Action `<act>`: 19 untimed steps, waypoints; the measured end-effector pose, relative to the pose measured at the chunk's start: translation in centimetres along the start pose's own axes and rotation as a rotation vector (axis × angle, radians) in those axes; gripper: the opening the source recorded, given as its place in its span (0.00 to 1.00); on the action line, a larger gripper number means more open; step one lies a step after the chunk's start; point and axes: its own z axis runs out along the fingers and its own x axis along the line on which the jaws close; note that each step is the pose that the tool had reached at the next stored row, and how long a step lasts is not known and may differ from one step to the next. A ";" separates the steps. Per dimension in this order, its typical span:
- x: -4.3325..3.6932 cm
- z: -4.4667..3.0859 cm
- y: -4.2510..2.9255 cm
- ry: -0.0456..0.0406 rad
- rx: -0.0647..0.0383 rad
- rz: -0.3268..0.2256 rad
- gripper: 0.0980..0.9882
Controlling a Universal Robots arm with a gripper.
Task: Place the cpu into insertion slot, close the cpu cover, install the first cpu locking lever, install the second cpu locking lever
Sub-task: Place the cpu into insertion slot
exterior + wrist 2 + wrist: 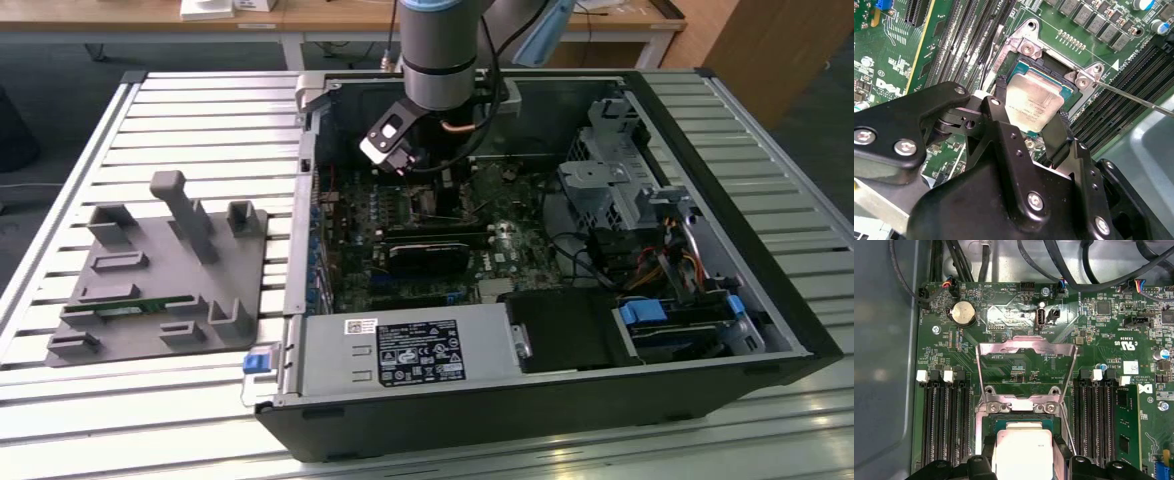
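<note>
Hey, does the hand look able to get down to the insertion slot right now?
Probably yes. The cpu cover stands swung open, clear of the insertion slot, and the hand, shut on the cpu, hangs right over it with nothing between.

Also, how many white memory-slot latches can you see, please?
4 latches in the first wrist view: two on one side of the cpu cover, two on the other; more may be hidden.

I read the cpu (1034,102) as pale silvery-beige on top, set against my matte black tool (1030,114). The insertion slot (1053,62) has a dark frame, and the circuit board (1004,315) around it is green. The cpu cover (1026,345) is shiny silver. The table (200,100) is pale grey, striped by its slats. The computer case (534,400) is black.
</note>
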 end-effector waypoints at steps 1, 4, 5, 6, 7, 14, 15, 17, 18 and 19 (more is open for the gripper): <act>0.00 0.03 0.01 0.0000 0.000 0.000 0.49; 0.00 0.11 0.00 0.0000 0.000 0.000 0.49; 0.00 0.13 0.00 -0.0001 0.000 0.000 0.49; 0.00 0.16 0.00 -0.0001 0.000 0.000 0.49; 0.00 0.17 0.00 0.0000 0.000 0.000 0.49; 0.00 0.22 0.09 -0.0001 0.000 0.000 0.49; 0.00 0.22 0.09 -0.0002 0.000 0.000 0.49; 0.00 0.23 0.09 -0.0002 0.000 0.000 0.49; 0.00 0.23 0.09 -0.0002 0.000 0.000 0.49; 0.00 0.23 0.09 -0.0002 0.000 0.000 0.49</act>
